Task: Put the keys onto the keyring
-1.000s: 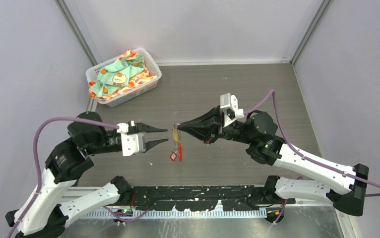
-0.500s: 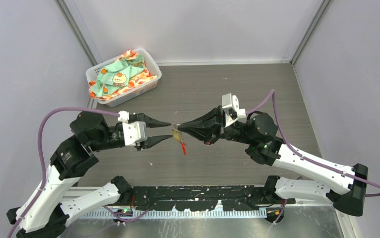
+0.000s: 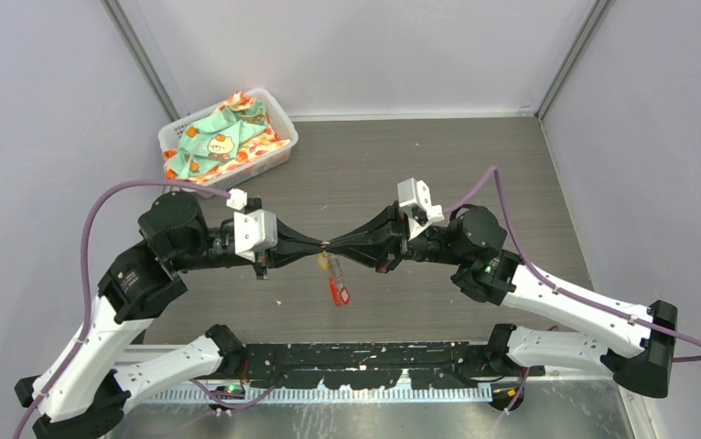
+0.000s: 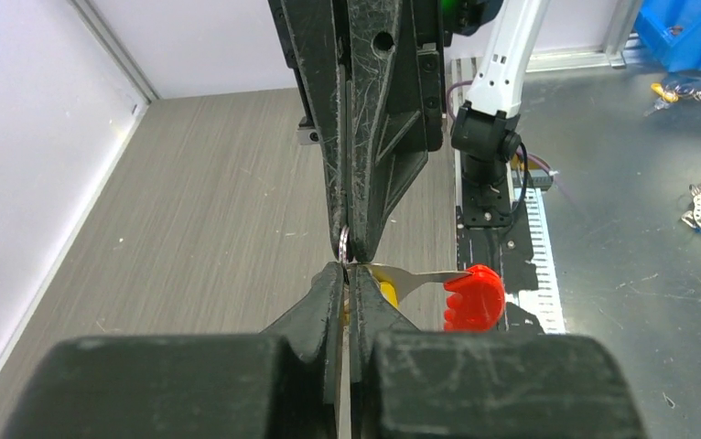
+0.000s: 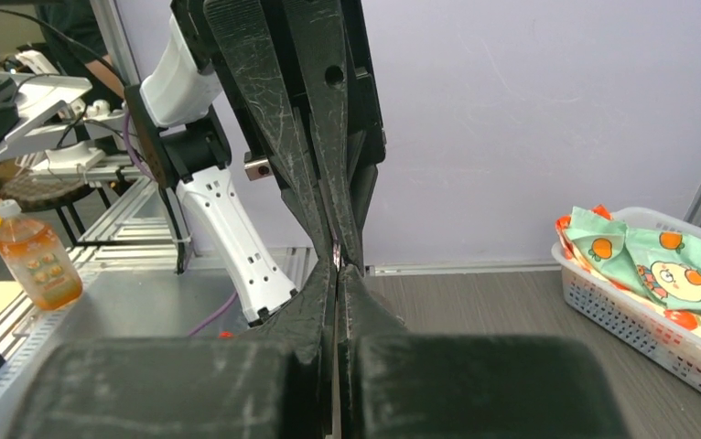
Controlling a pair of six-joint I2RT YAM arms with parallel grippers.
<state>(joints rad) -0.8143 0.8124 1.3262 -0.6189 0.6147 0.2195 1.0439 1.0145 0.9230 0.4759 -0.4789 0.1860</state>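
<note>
My left gripper and right gripper meet tip to tip above the table's middle. The right gripper is shut on the keyring, a small silver ring whose edge shows between its tips. The left gripper is shut, with the yellow key showing between and beside its fingers. The red key sticks out sideways from the ring on its silver blade. From above, the yellow key and the red key hang below the tips. The ring is barely visible in the right wrist view.
A white basket of patterned cloths stands at the back left and also shows in the right wrist view. The black base rail runs along the near edge. An orange bottle stands off the table.
The left gripper moved right and shut, its tips now touching the right gripper's tips at the ring. The hanging keys swung and shifted a little.
</note>
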